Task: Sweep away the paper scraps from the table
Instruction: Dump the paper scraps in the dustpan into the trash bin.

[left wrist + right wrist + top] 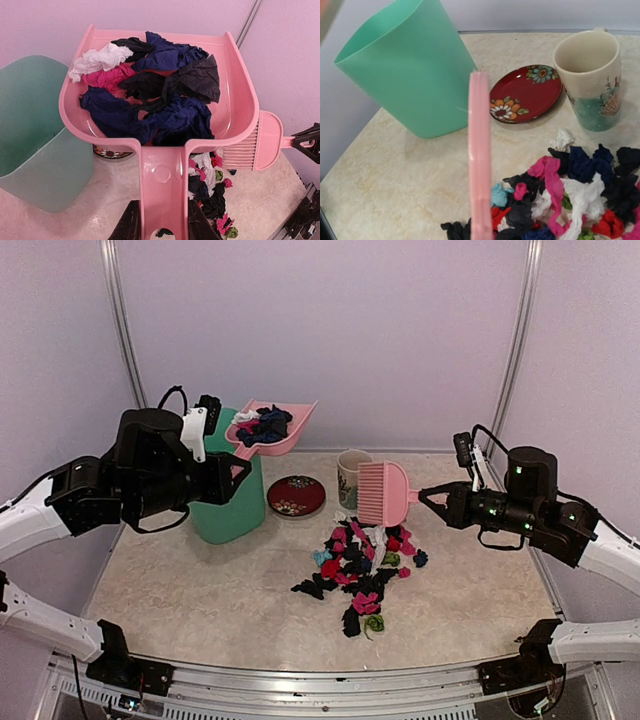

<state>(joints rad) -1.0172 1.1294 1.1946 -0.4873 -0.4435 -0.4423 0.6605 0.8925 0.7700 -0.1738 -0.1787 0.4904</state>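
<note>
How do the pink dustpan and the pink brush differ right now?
The dustpan is loaded with paper scraps; the brush carries none. The left gripper clamps the dustpan's handle; the right gripper holds the brush's. The dustpan is raised near the green bin; the brush hangs by the scrap pile on the table. Both are pink.

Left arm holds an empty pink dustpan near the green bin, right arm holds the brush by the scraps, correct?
Not empty: the left wrist view shows the dustpan heaped with paper scraps. Otherwise right: left tool holds it near the green bin, right tool holds the brush by the pile.
</note>
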